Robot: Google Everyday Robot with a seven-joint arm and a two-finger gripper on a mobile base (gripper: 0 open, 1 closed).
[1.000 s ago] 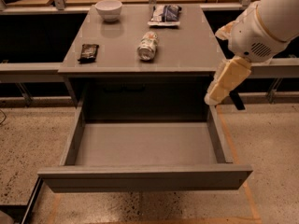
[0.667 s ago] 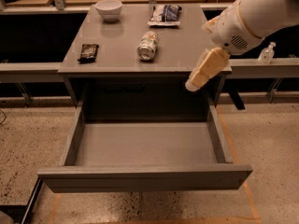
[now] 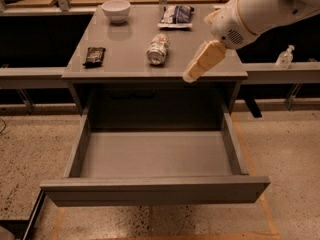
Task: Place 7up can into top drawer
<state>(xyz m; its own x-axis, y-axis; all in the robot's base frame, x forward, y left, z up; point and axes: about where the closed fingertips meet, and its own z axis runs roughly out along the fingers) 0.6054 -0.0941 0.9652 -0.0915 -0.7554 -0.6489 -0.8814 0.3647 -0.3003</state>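
Observation:
The 7up can (image 3: 157, 49) lies on its side near the middle of the grey table top, its metal rim facing me. The top drawer (image 3: 155, 190) is pulled wide open below the table and nothing lies in it. My gripper (image 3: 192, 75) hangs from the white arm at the upper right, above the table's front edge and to the right of the can, apart from it. It holds nothing that I can see.
A white bowl (image 3: 116, 10) stands at the back left of the table (image 3: 125, 66). A blue-white snack bag (image 3: 176, 16) lies at the back middle. A dark snack bar (image 3: 94, 55) lies at the front left. A small clear bottle (image 3: 284, 58) stands on the ledge at right.
My arm has swung left, bringing the gripper from beside the drawer's right side to over the table's front edge, closer to the can. The can and drawer have not moved.

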